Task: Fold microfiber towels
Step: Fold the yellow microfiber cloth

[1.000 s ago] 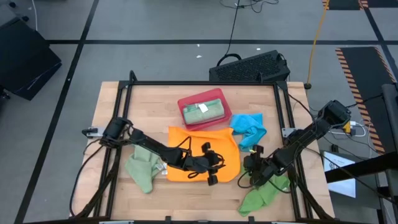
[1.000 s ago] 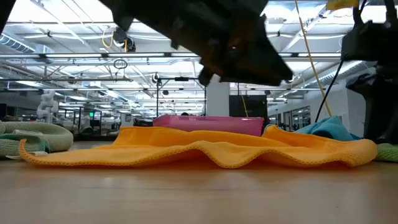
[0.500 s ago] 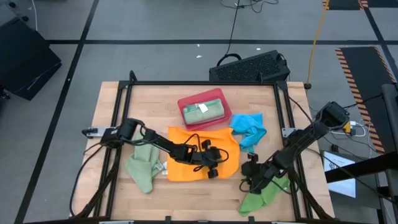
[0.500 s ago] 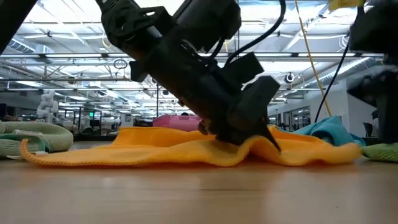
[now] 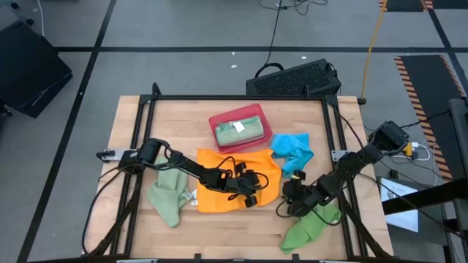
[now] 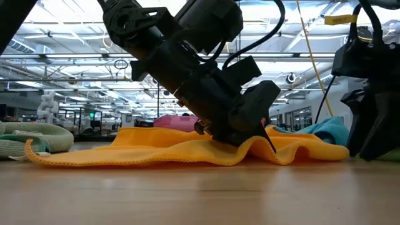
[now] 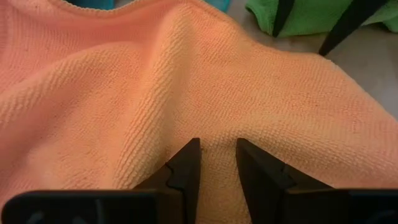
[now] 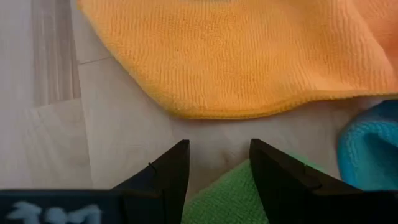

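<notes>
A: Where was the orange towel (image 5: pixel 234 181)?

B: It lay spread on the table (image 5: pixel 146 131), just in front of the red tray (image 5: pixel 239 117), with its near edge rumpled into folds.

A: And the left gripper (image 5: pixel 254 196)?

B: It was down on the orange towel near its right front corner. In the left wrist view the two fingers (image 7: pixel 186 168) pressed into the cloth with a narrow gap between them, no fabric pinched there yet.

A: The right gripper (image 5: pixel 287 207)?

B: It stood on the table just beside the orange towel's right edge, above the bright green towel (image 5: pixel 311 225). Its fingers (image 8: pixel 171 168) were spread apart and gripped nothing; bare wood showed between them, with the green cloth under one finger.

A: The other towels?

B: A bright blue towel (image 5: pixel 292 152) was bunched to the right of the tray. A sage green towel (image 5: pixel 168 193) lay crumpled at the left, beside the left arm. Another folded green towel (image 5: pixel 238 130) sat in the tray.
</notes>
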